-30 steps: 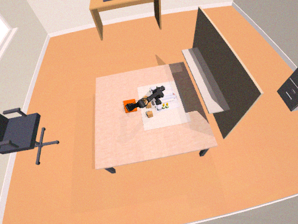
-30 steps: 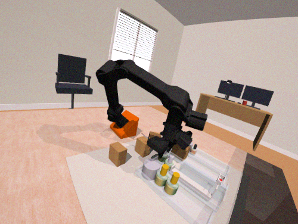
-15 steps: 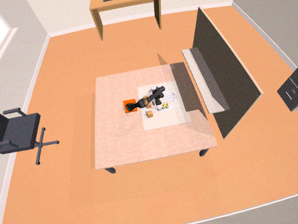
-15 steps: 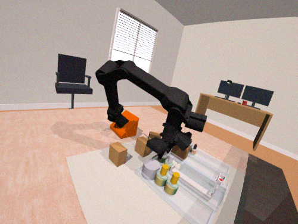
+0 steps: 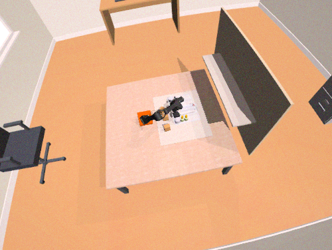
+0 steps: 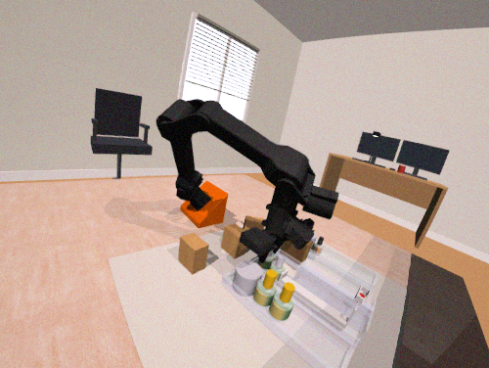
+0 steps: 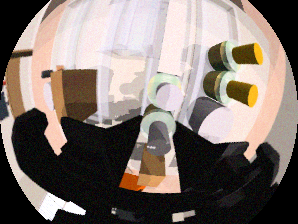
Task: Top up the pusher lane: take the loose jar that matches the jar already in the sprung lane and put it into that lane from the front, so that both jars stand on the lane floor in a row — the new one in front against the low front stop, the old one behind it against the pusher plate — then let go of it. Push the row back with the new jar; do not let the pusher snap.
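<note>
My gripper (image 7: 157, 121) (image 6: 264, 252) is shut on a jar with a pale green shoulder and a grey cap (image 7: 160, 139). The held jar is at the front end of the middle lane, directly in front of the lane jar (image 7: 165, 86) (image 6: 279, 266), which has a similar green shoulder and a pale lilac cap. The two look close together or touching. A long pale pusher piece (image 7: 174, 37) lies behind the lane jar. The fingers hide the held jar's base and the low front stop, so I cannot tell whether it stands on the lane floor.
Two yellow-capped jars (image 7: 242, 53) (image 7: 242, 93) and a wide lilac cylinder (image 7: 212, 120) (image 6: 246, 279) stand in the neighbouring lane. A brown block (image 7: 82, 95) and a small dark-capped bottle (image 6: 318, 245) are on the other side. More brown blocks (image 6: 194, 253) (image 6: 234, 241) stand before the rack, near the orange block (image 6: 217, 210).
</note>
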Action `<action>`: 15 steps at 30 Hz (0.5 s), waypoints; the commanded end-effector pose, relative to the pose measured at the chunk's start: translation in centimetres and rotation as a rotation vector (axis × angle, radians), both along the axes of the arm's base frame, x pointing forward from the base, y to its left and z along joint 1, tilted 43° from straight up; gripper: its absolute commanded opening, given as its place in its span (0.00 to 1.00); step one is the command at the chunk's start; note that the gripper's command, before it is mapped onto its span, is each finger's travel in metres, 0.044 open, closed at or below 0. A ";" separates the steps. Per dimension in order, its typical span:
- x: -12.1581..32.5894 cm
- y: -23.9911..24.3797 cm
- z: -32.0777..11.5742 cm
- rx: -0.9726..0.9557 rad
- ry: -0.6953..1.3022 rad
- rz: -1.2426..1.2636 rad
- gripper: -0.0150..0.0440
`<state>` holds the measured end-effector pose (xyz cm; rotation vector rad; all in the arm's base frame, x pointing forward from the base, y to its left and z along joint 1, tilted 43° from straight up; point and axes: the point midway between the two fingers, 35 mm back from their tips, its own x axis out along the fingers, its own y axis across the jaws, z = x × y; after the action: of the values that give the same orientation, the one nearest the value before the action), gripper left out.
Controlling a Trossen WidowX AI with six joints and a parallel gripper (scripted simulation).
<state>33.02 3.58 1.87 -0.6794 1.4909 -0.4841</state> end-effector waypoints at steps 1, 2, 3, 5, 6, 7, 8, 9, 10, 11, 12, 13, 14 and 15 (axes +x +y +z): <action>0.5 -0.3 0.0 -0.005 -0.025 0.002 0.25; 0.5 -0.3 0.0 -0.005 -0.025 0.002 0.25; 0.5 -0.3 0.0 -0.005 -0.025 0.002 0.25; 0.5 -0.4 -0.1 -0.005 -0.025 0.002 0.25; 0.5 -0.4 -0.1 -0.005 -0.025 0.002 0.25; 0.5 -0.4 -0.1 -0.005 -0.025 0.002 0.25; 0.5 -0.4 -0.1 -0.005 -0.025 0.002 0.25; 0.5 -0.5 -0.1 -0.005 -0.025 0.002 0.25; 0.5 -0.5 -0.1 -0.005 -0.025 0.002 0.25; 0.5 -0.5 -0.2 -0.005 -0.025 0.002 0.25; 0.5 -0.5 -0.2 -0.005 -0.025 0.002 0.25; 0.5 -0.6 -0.2 -0.005 -0.025 0.002 0.25; 0.5 -0.6 -0.2 -0.005 -0.025 0.002 0.25; 0.5 -0.6 -0.2 -0.005 -0.025 0.002 0.25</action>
<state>33.03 3.25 1.55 -0.6770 1.4896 -0.4835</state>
